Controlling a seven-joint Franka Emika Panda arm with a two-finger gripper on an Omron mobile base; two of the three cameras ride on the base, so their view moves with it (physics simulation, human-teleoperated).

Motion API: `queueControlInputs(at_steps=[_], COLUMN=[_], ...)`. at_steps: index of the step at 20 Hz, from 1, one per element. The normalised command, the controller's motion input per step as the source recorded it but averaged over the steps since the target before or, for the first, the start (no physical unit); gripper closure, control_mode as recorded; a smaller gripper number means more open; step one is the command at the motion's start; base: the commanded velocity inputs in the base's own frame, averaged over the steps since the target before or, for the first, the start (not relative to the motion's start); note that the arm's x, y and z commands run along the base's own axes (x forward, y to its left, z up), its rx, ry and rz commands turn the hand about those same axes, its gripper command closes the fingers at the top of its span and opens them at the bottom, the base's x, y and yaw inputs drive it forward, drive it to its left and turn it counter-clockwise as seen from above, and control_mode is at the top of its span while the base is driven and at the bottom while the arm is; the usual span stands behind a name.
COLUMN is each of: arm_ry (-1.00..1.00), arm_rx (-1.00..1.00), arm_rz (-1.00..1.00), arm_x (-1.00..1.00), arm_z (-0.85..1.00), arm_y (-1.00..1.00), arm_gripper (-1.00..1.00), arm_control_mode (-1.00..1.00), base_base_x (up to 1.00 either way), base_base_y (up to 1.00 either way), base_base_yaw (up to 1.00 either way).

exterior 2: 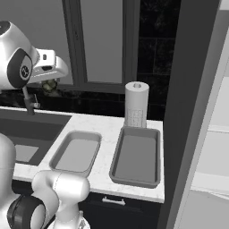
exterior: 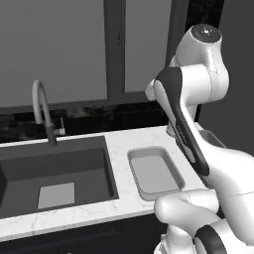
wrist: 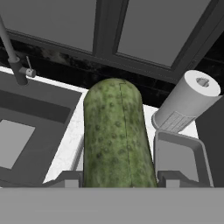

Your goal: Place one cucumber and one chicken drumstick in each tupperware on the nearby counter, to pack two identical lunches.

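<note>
My gripper (wrist: 118,180) is shut on a bumpy green cucumber (wrist: 116,135) that stands up between the fingers. Seen from the right base, the gripper (exterior 2: 50,86) hangs high above the sink's right edge, with the cucumber (exterior 2: 50,87) poking out below the hand. Two tupperware sit side by side on the white counter (exterior 2: 107,129). The smaller, lighter tupperware (exterior 2: 77,152) (exterior: 155,171) is beside the sink. The larger, darker tupperware (exterior 2: 136,156) (wrist: 179,153) lies to its right. Both are empty. The chicken drumstick is out of view.
A dark sink (exterior: 54,173) with a curved faucet (exterior: 44,114) takes up the counter's left part. A paper towel roll (exterior 2: 136,105) (wrist: 186,103) stands behind the larger container. A tall grey panel (exterior 2: 192,112) rises at the counter's right end, and a window runs along the back wall.
</note>
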Motion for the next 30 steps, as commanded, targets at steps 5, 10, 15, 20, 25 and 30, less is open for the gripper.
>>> queueControlInputs(at_steps=[5, 10, 15, 20, 25, 30], arm_ry=[0.00, 0.00, 0.01, 0.00, 0.05, 0.02], arm_rx=[0.00, 0.00, -0.02, 0.00, -0.04, -0.04], arm_rz=[0.00, 0.00, 0.00, 0.00, 0.00, 0.00], arm_x=[0.00, -0.01, -0.14, 0.00, -0.09, -0.09], arm_z=[0.00, -0.07, -0.55, -0.53, -0.68, -0.60], arm_y=[0.00, 0.04, 0.04, 0.17, 0.19, 0.06], arm_gripper=[1.00, 1.00, 1.00, 1.00, 1.00, 1.00], arm_control_mode=[1.00, -1.00, -1.00, -1.00, -1.00, -1.00], base_base_x=[0.23, 0.00, 0.00, 0.00, 0.00, 0.00], base_base_y=[0.08, 0.00, 0.00, 0.00, 0.00, 0.00], base_base_yaw=[0.00, 0.00, 0.00, 0.00, 0.00, 0.00])
